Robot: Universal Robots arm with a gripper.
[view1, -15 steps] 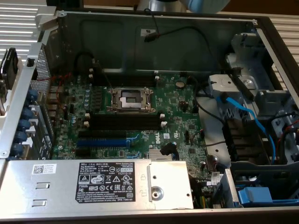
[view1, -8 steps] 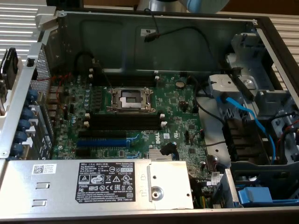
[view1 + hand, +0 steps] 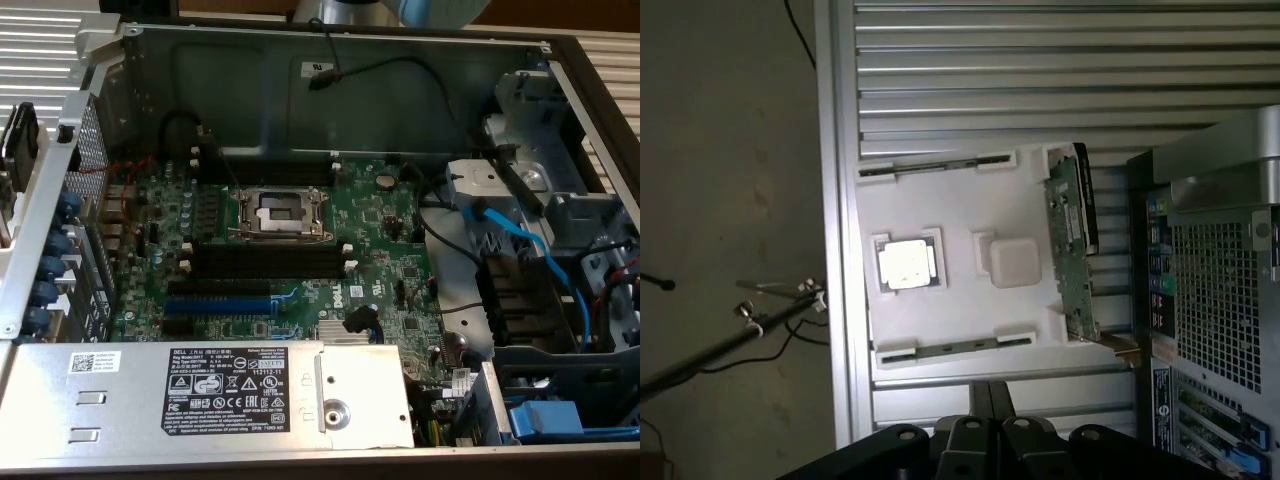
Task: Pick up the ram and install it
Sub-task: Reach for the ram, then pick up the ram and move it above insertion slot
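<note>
The gripper (image 3: pixel 990 390) hangs above the white parts tray (image 3: pixel 950 210) outside the computer case (image 3: pixel 1210 290), with its fingers pressed together and holding nothing. The ram (image 3: pixel 1068 240) sticks sit along the tray's top and bottom edges in the wrist view, the lower one just beyond the fingertips. Their long axis runs toward the case, square to the case wall.

A green motherboard (image 3: pixel 390 250) lies in the open computer case (image 3: pixel 330 60), with the metal CPU socket (image 3: pixel 278 213) near its middle. 2 long black slots (image 3: pixel 265 262) run just beside the socket. A blue slot (image 3: pixel 220 303) lies beyond them, and a silver power supply (image 3: pixel 200 395) farther still. Blue cables (image 3: pixel 530 245) curve well to the exterior view's right of the socket.
</note>
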